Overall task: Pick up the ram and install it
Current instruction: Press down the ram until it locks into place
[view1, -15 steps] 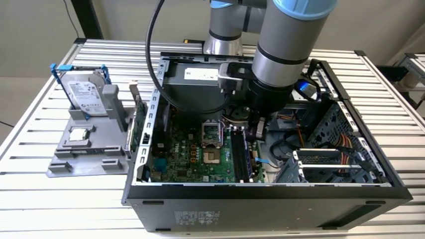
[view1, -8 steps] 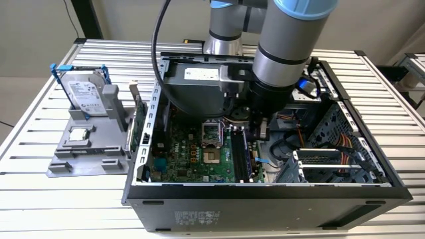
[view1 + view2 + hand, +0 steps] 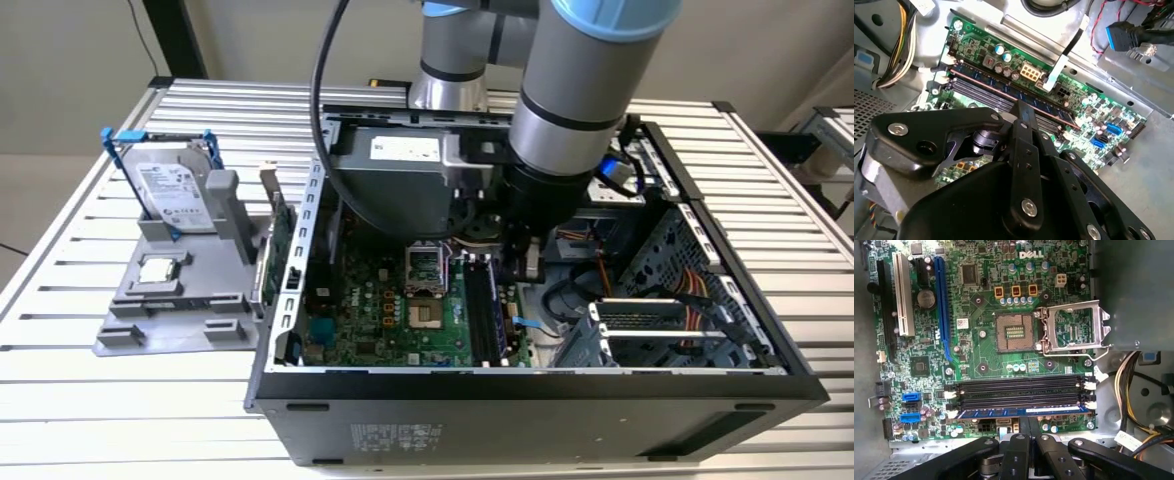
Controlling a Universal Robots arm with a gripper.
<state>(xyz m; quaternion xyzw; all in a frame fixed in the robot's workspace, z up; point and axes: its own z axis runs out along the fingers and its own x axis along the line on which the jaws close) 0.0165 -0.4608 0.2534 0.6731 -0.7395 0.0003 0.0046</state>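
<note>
Claw (image 3: 1026,427) position: inside the open computer case (image 3: 534,385), directly over the ram (image 3: 1024,412), fingers drawn together with their tips at the stick's upper edge. I cannot tell whether they pinch it or only press on it.

In the first wrist view, the ram sits in the memory slot nearest my claw, its blue label facing up, with empty black slots (image 3: 1019,390) beside it. That view also shows the motherboard (image 3: 979,350) with its bare processor socket (image 3: 1014,332) and the raised socket latch frame (image 3: 1076,327).

In the second wrist view, the ram (image 3: 1019,95) runs diagonally beyond my finger (image 3: 1024,115).

In the exterior view, my arm (image 3: 574,110) descends into the case. A grey holder (image 3: 174,290) on the slatted surface (image 3: 80,400), at the exterior view's left, carries a hard drive (image 3: 174,190) in a blue frame.
</note>
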